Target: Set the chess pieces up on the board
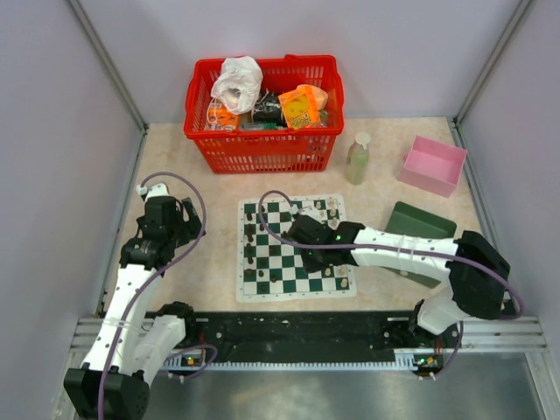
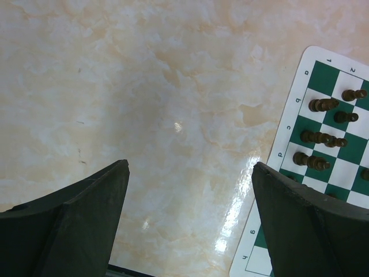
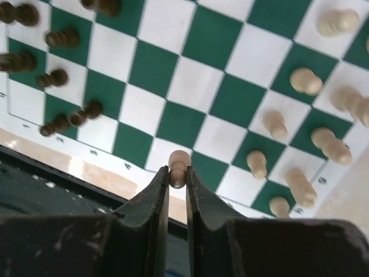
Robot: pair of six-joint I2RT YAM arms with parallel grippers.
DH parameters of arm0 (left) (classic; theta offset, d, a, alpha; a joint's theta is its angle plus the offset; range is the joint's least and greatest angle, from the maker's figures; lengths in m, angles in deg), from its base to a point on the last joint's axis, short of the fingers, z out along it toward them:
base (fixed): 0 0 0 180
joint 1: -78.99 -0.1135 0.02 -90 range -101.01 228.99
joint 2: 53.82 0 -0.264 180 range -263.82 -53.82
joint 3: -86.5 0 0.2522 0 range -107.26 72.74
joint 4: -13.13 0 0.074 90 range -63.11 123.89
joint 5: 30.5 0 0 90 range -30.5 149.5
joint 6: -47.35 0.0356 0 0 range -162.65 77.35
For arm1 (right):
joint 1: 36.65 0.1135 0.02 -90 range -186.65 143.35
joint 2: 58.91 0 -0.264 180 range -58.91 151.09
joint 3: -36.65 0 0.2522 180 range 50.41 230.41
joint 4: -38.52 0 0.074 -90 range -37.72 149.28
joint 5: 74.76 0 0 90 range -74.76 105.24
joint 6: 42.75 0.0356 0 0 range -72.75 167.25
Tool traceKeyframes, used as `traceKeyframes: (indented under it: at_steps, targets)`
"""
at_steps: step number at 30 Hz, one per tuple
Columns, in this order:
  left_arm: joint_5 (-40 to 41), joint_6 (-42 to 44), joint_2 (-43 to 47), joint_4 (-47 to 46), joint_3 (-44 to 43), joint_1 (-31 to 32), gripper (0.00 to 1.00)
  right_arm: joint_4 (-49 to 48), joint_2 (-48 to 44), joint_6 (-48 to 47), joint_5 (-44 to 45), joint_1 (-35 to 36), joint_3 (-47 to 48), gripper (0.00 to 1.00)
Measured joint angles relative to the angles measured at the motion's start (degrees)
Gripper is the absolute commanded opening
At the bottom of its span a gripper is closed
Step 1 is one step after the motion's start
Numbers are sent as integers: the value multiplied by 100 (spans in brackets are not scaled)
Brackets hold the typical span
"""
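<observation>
Pinching a cream pawn (image 3: 180,157) tight in the right gripper (image 3: 177,170), with the base out past the fingertips. Poised over the board (image 1: 289,295), which lies flat around the middle of the counter (image 1: 192,175). In the right wrist view, lined up with the white border by the near edge. Cannot tell whether resting on the mat or held just clear of it.

Over to the left gripper (image 2: 190,166): spread wide, with nothing but bare counter between the fingers. Parked just off the board's left edge, toward the left side of the counter.

On the board: dark brown pieces (image 1: 250,238) strung down the left files, cream pieces (image 3: 305,81) bunched loosely on the right files. Hard to say from these angles which are upright and which toppled.

At the far edge of the counter: a red basket (image 1: 262,149) crammed with oddments. Toward the far right corner: a pale bottle (image 1: 357,157) and a pink box (image 1: 431,164). Just right of the board, partly under the right arm: a dark green box (image 1: 418,223).
</observation>
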Motion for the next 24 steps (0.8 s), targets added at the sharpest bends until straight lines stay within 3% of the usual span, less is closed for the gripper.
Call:
traceKeyframes:
  at_steps: [10, 24]
  targets:
    - [-48, 0, -2, -2, 0, 0, 93, 247, -793, 404, 186, 0, -1185, 12]
    - [-48, 0, -2, 0, 0, 0, 93, 146, -890, 409, 280, 0, -1340, 11]
